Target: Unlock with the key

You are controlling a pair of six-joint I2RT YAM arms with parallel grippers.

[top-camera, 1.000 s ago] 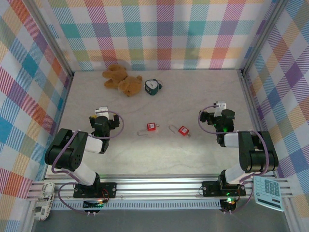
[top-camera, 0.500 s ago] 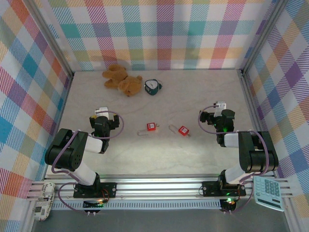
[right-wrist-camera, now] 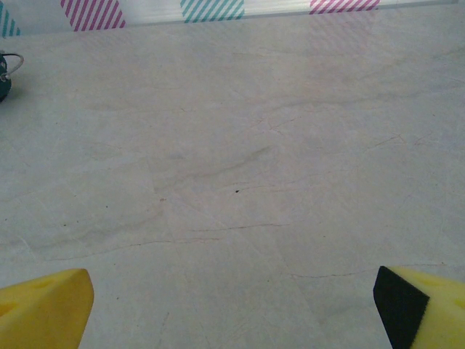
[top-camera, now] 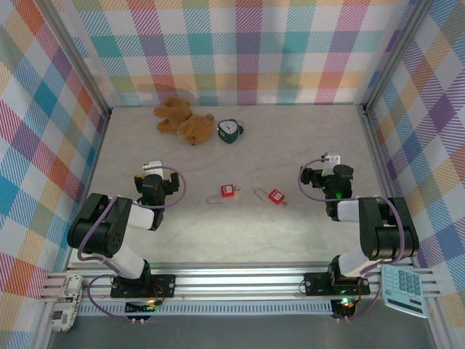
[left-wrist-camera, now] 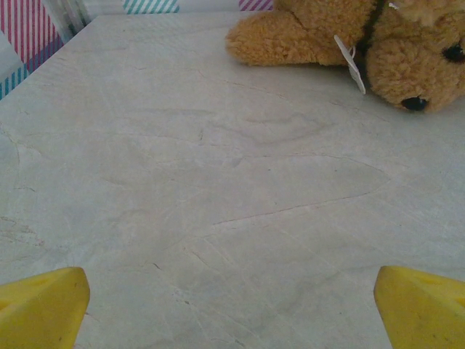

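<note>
the desk [top-camera: 240,233] holds a teddy bear [top-camera: 185,122] by its far edge. the left fingers [left-wrist-camera: 40,309] and right fingers [right-wrist-camera: 43,302] are spread wide, holding nothing. mid desk lie the left padlock [top-camera: 228,191] and right padlock [top-camera: 276,196]. the tiny key [top-camera: 285,203] seems to touch the right padlock.

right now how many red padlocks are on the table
2. The left padlock lies near the middle; the right padlock lies beside it, apart. None seems hidden.
</note>
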